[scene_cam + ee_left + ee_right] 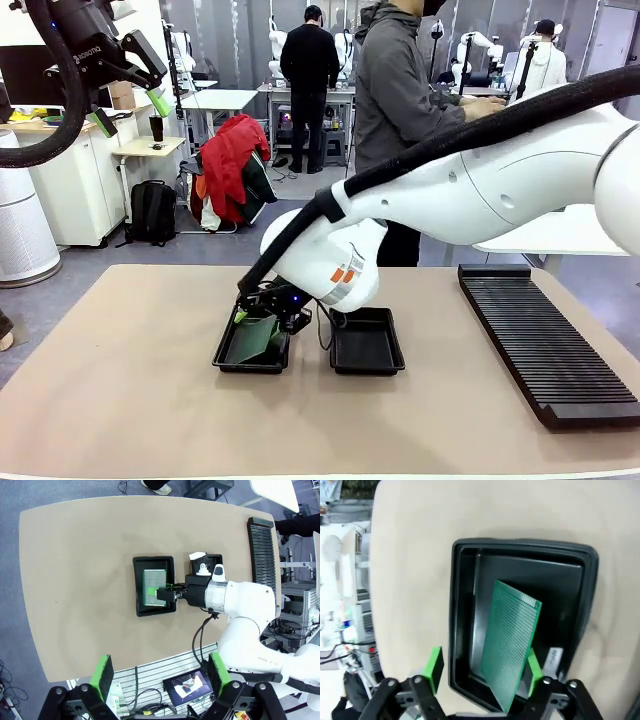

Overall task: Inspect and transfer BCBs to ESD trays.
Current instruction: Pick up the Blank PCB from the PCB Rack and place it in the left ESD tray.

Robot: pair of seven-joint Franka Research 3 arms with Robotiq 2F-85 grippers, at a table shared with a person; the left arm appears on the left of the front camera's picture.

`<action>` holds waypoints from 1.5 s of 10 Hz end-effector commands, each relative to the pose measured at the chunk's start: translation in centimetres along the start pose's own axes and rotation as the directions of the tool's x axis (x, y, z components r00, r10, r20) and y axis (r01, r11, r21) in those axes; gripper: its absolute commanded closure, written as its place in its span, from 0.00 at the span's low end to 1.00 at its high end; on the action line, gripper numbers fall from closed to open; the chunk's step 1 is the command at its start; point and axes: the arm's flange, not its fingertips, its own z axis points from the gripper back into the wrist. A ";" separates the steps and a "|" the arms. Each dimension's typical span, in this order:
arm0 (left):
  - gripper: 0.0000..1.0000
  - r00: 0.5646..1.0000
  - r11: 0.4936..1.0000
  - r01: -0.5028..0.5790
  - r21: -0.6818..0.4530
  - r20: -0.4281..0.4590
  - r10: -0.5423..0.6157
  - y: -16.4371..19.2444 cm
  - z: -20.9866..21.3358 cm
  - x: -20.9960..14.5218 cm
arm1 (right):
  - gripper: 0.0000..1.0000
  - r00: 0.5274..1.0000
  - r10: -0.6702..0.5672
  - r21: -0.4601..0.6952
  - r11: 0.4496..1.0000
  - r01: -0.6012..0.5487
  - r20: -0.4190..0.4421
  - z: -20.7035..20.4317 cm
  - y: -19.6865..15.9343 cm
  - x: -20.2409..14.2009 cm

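Note:
A green PCB [512, 645] lies tilted in the left of two black ESD trays [462, 625], its near end raised and resting by one pad [534, 669]. My right gripper [484, 672] stands open around it, the other pad [434, 666] well clear. In the front view that gripper [262, 318] hangs low over this tray [225, 358] and the board [258, 338]. The second tray [367, 345] sits just to its right. My left gripper [130, 95] is raised high at the left, open, with nothing in it [160, 675]. From there, the board [152, 586] shows in its tray [141, 595].
A long black ribbed rack [545, 345] lies along the table's right side. A person in a grey jacket [400, 90] stands at the far side. My right arm [480, 180] stretches across the middle. The table's left half [120, 360] is bare.

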 end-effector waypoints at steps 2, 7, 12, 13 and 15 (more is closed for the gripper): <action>0.00 1.000 1.000 -0.001 0.005 0.003 0.001 0.1 0.0 0.0 | 0.00 0.999 0.032 -0.178 0.983 -0.036 -0.024 1.6 4.4 1.2; 0.00 1.000 1.000 -0.001 0.005 0.003 0.001 0.1 0.0 0.0 | 0.00 0.998 0.026 -0.362 0.931 -0.047 -0.062 5.8 7.1 0.4; 0.00 1.000 1.000 -0.001 0.005 0.003 0.001 0.1 0.0 0.0 | 0.00 0.993 -0.039 -0.457 0.889 -0.017 -0.114 9.4 7.3 -0.3; 0.00 1.000 1.000 -0.001 0.005 0.003 0.001 0.1 0.0 0.0 | 0.00 0.993 -0.046 -0.467 0.884 -0.011 -0.110 9.7 7.2 -0.1; 0.00 1.000 1.000 -0.001 0.005 0.003 0.001 0.1 0.0 0.0 | 0.00 0.991 -0.023 -0.433 0.901 -0.036 -0.131 9.2 7.0 -0.1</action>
